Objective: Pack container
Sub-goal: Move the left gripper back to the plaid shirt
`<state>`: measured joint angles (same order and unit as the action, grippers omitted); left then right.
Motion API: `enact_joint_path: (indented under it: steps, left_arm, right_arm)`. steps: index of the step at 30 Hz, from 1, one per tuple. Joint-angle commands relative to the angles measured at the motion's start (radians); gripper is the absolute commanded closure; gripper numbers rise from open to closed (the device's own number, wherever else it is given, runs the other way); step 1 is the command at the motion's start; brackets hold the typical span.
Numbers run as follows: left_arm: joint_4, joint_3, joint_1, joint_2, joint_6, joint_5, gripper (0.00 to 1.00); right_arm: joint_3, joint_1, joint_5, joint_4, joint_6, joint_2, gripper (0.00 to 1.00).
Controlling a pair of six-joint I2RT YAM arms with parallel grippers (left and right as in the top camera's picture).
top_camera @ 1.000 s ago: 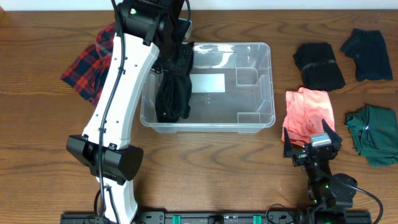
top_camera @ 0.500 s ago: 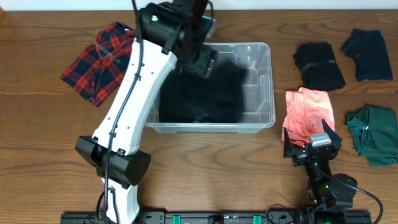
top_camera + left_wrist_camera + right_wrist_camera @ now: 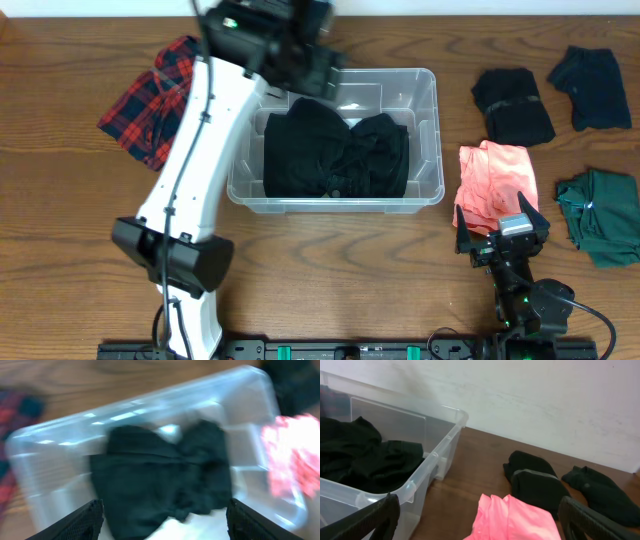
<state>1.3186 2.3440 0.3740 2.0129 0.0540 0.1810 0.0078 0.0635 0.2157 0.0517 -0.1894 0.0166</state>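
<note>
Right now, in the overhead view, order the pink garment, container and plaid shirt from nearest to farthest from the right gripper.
1. pink garment, just beyond the right gripper.
2. container, table centre.
3. plaid shirt, far left.

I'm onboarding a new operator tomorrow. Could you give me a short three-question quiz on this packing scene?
1. True or false: the crumpled black cloth garment lies inside the large clear plastic rectangular container.
2. Which garment lies to the left of the container in the overhead view? A) coral pink top B) red plaid shirt C) dark green garment
3. Fill in: the left pincer above the container is ___ and holds nothing.
Key: 1 true; 2 B; 3 open.
</note>
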Motion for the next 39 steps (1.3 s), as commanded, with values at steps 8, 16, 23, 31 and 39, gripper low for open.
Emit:
enact_joint_path:
  steps: [8, 16, 23, 31, 39]
  left_arm:
    - [-0.034, 0.021, -0.314, -0.012, -0.068, -0.175, 0.21]
    - [-0.075, -0.026, -0.442, 0.065, -0.228, -0.174, 0.15]
    - [-0.075, -0.047, -0.483, 0.188, -0.316, -0.174, 0.14]
    - [-0.125, -0.047, -0.531, 0.288, -0.375, -0.175, 0.09]
    - [-0.162, -0.048, -0.650, 0.320, -0.344, -0.147, 0.08]
  right_arm:
    - [-0.002, 0.014, -0.002, 0.003, -0.006, -0.005, 0.01]
    - [-0.002, 0.014, -0.002, 0.003, -0.006, -0.005, 0.01]
    - [-0.002, 0.014, -0.002, 0.003, -0.006, -0.005, 0.01]
    - [-0.002, 0.014, -0.002, 0.003, -0.006, -0.005, 0.01]
    - [-0.002, 0.014, -0.002, 0.003, -0.006, -0.005, 0.01]
